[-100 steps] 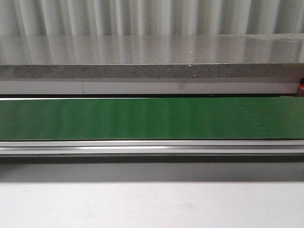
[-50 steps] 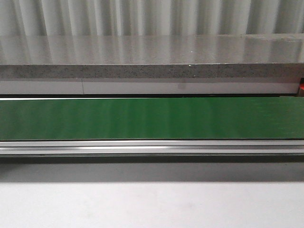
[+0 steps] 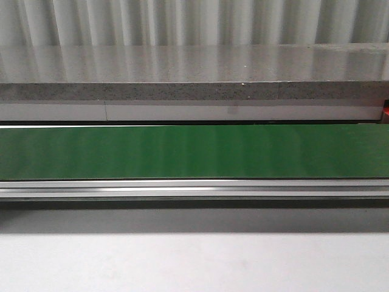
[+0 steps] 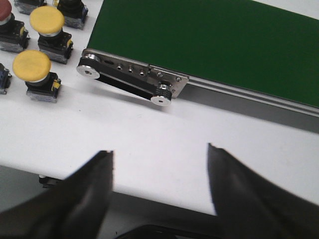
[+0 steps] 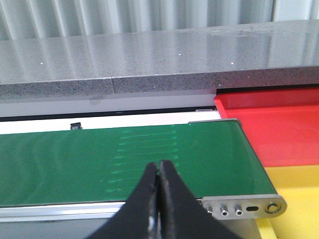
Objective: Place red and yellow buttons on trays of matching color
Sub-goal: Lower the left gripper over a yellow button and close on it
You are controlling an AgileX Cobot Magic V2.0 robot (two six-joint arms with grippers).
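A grey stone ledge (image 3: 194, 91) runs along the back under corrugated panelling, and in front of it a green belt (image 3: 194, 152) stretches across the white worktop (image 3: 194, 261). From the front nothing has changed over the last second: the belt is as bare as it was, and neither arm shows there, so no button has started its trip yet.

The buttons sit off the belt's left end. The left wrist view shows two yellow buttons (image 4: 32, 66) on dark bases on the worktop, with a red button (image 4: 4, 10) just past them at the edge of view, all beside the belt's end roller (image 4: 89, 72). The left gripper (image 4: 159, 154) hangs above bare worktop, well apart from them, its fingers (image 4: 94, 172) spread wide and holding nothing.

At the other end, the red tray (image 5: 271, 124) and the yellow tray (image 5: 294, 189) lie side by side against the belt's end. The right gripper (image 5: 159, 172) hovers above the belt near them, fingers pressed together with nothing between.

I'd say the task is barely begun: the left arm must first reach over to a button.
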